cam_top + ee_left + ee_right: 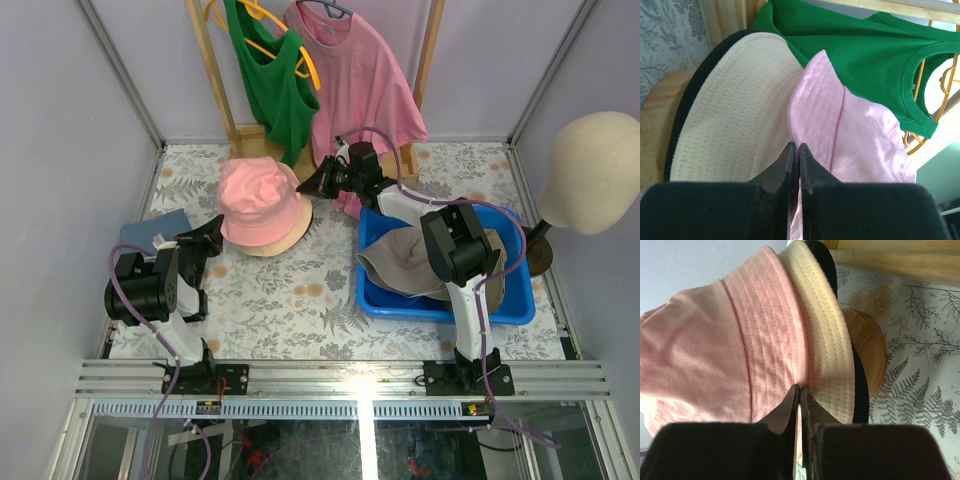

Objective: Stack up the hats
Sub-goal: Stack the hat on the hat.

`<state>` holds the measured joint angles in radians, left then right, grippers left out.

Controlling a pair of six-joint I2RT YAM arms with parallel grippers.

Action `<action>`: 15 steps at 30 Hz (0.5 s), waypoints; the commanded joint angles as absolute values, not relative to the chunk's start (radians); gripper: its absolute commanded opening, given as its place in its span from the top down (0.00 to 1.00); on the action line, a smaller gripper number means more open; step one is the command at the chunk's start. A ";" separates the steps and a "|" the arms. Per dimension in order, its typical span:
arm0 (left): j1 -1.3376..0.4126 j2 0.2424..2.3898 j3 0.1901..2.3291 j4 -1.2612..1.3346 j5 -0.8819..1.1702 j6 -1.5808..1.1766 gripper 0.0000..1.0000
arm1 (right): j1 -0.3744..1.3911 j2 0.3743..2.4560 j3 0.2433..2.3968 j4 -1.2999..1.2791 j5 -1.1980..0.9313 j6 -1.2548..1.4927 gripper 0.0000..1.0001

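Two pincers are closed at opposite rims of the pink bucket hat (258, 195). The left pincer (208, 240) sits at the hat's lower-left edge and the right pincer (322, 182) at its right edge. In both wrist views the tips meet where the pink brim lies against the beige hat (275, 243) beneath, and each appears to pinch pink cloth. This pile sits upper-centre-left on the bench (300, 300), with a black brim (685, 125) showing under the beige.

My worry is that either pinch has caught the beige brim as well as the pink. If so, a lift would drag the lower hats askew. A thin bite on soft cloth may also slip on one side and tip the hat.

Room is tight at the top of the frame. The wooden rack (215, 90), green shirt (275, 90) and pink shirt (365, 80) hang just behind the pile, and the right pincer is near the pink hem. More things wait elsewhere: a grey-taupe hat (395, 265) in the blue bin (440, 305) at right, and a flat blue thing (150, 228) at far left beside the left arm. Open bench lies below the pile, at centre frame.
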<state>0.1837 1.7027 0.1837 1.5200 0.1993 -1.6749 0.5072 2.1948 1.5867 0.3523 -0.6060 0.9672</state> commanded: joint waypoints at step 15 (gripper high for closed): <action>0.178 1.465 0.264 0.808 0.148 -1.414 1.00 | 0.475 2.225 1.576 0.269 -0.577 0.897 1.00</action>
